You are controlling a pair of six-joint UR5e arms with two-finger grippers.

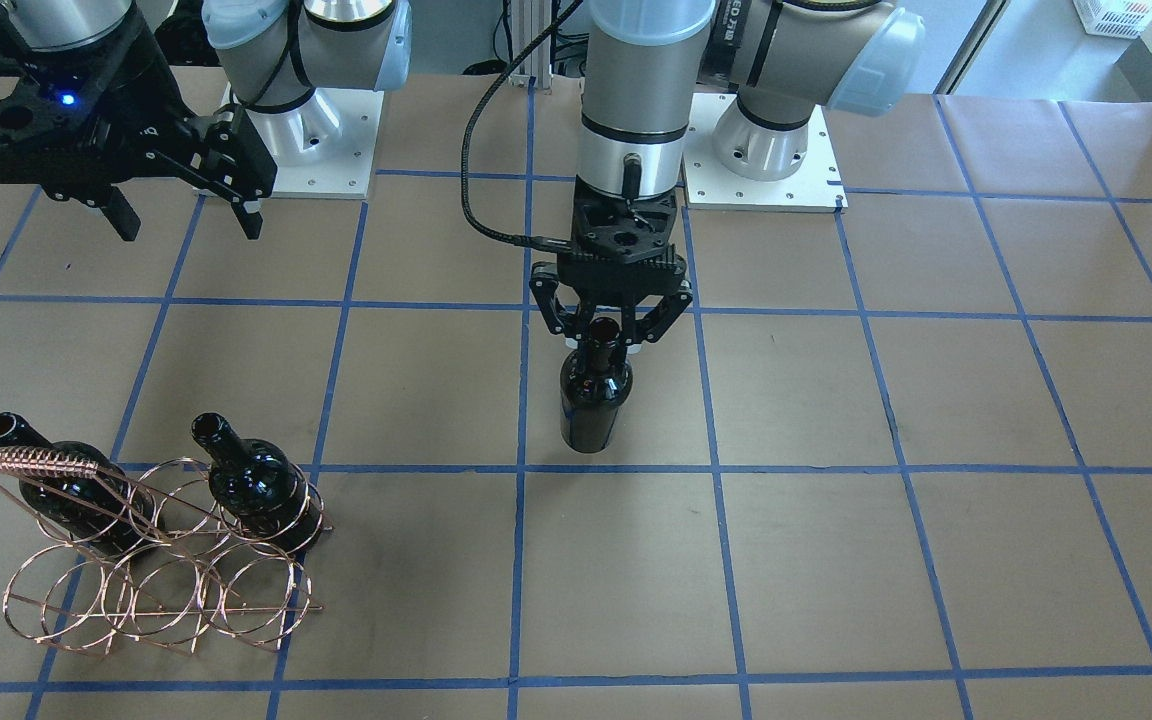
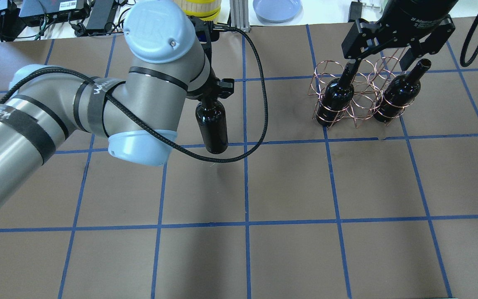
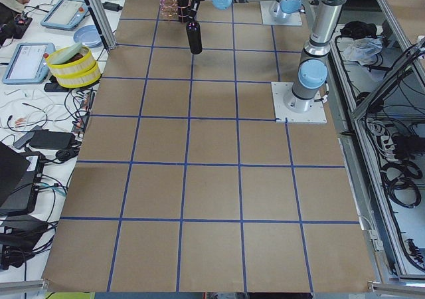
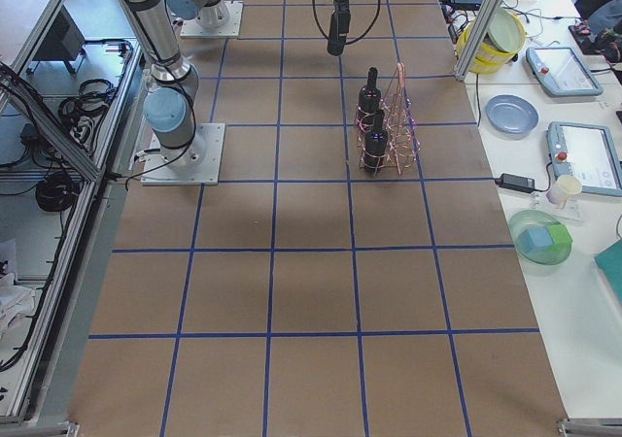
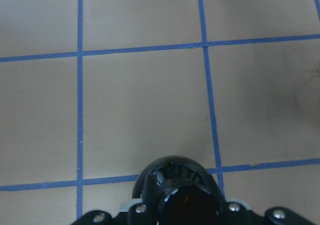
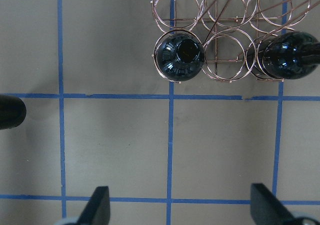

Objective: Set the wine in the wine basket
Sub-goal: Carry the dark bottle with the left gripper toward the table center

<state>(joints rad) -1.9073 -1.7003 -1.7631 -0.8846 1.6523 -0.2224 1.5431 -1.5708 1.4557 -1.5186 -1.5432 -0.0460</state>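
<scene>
Blue-taped brown paper table (image 1: 836, 560) bears the wine basket (image 1: 151, 560) — cluttered benches (image 3: 40, 123) alongside.

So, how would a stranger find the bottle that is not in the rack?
Look near the middle of the gridded table, away from the copper wire rack. The dark bottle there is upright, its neck gripped by the left tool; the other two bottles sit in rings.

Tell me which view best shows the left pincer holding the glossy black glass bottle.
Exterior front-facing: the left pincer grips the neck of the glossy black glass bottle, unobstructed. Overhead, the arm hides the neck. The left wrist view shows only the bottle's top. Side views are too distant.
</scene>
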